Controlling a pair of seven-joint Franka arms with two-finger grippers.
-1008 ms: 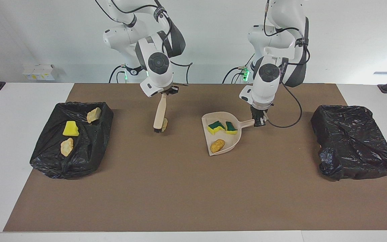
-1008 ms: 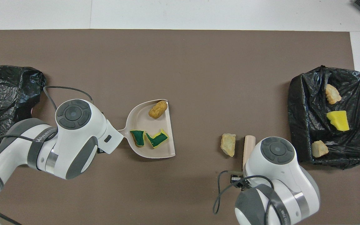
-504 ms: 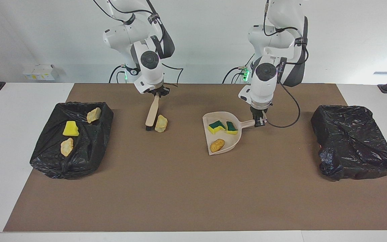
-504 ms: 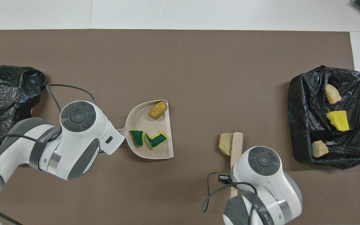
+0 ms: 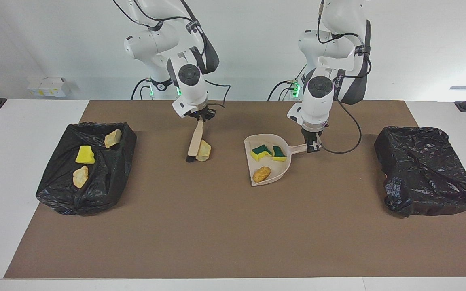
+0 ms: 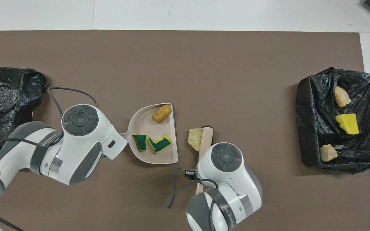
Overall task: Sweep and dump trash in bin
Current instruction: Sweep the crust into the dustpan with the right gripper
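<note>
My right gripper (image 5: 202,116) is shut on the handle of the beige brush (image 5: 195,139), whose bristles rest on the mat. A pale tan chunk of trash (image 5: 204,150) lies against the brush head, a short gap from the dustpan's open edge (image 6: 176,138). My left gripper (image 5: 313,146) is shut on the handle of the beige dustpan (image 5: 254,142), which lies flat on the mat. In the pan are two green-and-yellow sponge pieces (image 5: 261,152) (image 5: 278,153) and an orange-brown nugget (image 5: 261,174). In the overhead view both grippers are hidden under their arms.
A black-lined bin (image 5: 107,178) at the right arm's end holds a yellow sponge piece (image 5: 84,154) and two tan chunks (image 5: 113,138) (image 5: 81,176). A second black-lined bin (image 5: 425,173) stands at the left arm's end. A brown mat (image 5: 217,226) covers the table.
The right arm has swept the brush and the tan chunk across the mat toward the dustpan. The left gripper and the dustpan have hardly moved.
</note>
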